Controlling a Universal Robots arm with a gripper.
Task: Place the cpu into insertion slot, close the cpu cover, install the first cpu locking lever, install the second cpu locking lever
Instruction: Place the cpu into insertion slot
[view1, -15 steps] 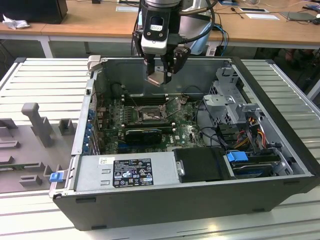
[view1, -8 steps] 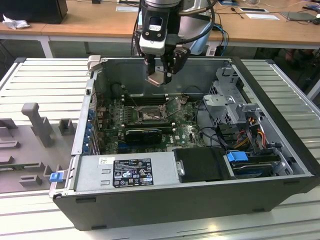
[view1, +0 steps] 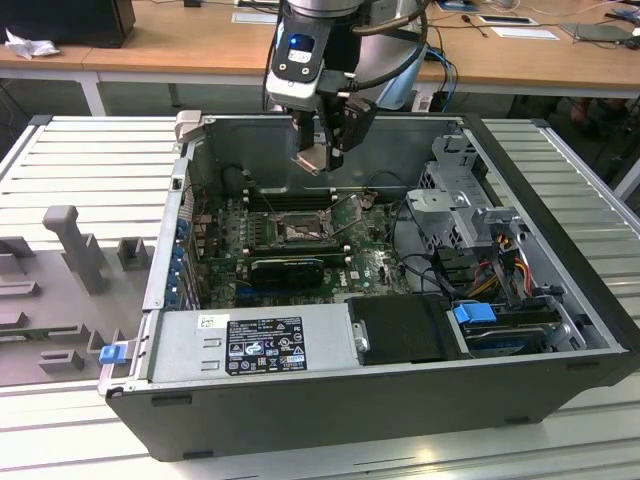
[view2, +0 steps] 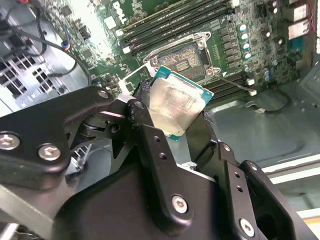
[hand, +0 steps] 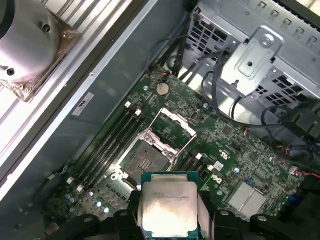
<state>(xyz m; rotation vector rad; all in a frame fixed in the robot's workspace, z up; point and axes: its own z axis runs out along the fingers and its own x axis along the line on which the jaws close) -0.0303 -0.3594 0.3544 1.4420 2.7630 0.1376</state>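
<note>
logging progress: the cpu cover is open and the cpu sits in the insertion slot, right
No. The cpu cover is open, but the cpu is gripped in the tool above the empty insertion slot, as the first wrist view shows.

One cpu (hand: 169, 209), one insertion slot (hand: 148, 161), one cpu cover (hand: 178, 121), one case (view1: 400, 400).

Black jointed gripper (view2: 175, 110) with silver screws (view2: 180, 202); grey wrist (view1: 290, 88), blue panel (view1: 299, 44), seemingly black cable (view1: 405, 70).
</note>
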